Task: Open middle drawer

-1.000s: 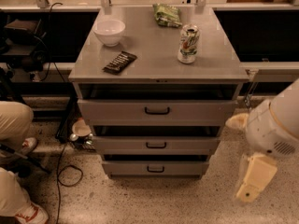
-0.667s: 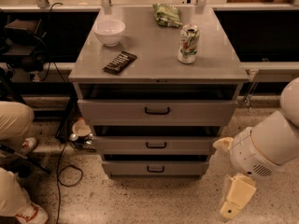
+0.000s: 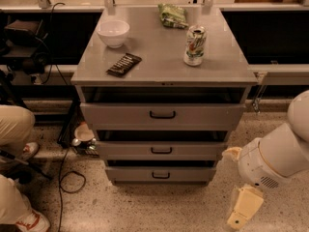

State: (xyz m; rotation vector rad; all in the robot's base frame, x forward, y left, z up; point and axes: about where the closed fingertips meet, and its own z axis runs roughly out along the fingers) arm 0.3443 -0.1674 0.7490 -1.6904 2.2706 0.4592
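Note:
The grey metal cabinet (image 3: 164,66) has three drawers with small black loop handles. The middle drawer (image 3: 120,150) sits between the taller top drawer (image 3: 116,115) and the lowest drawer (image 3: 125,174); its handle (image 3: 161,151) is at the centre of its front. All three fronts stand slightly out, with dark gaps above them. My gripper (image 3: 244,208) is a cream part hanging from the white arm (image 3: 275,158) at the lower right. It is low over the floor, to the right of the lowest drawer and apart from the cabinet.
On the cabinet top are a white bowl (image 3: 113,33), a dark chocolate bar (image 3: 124,64), a drink can (image 3: 195,45) and a green snack bag (image 3: 173,15). A person's legs (image 3: 14,129) and cables (image 3: 67,178) are at the left. Speckled floor lies in front.
My arm and gripper have moved left and down, from beside the middle drawer's right end to low over the floor near the lowest drawer. The drawers have not moved.

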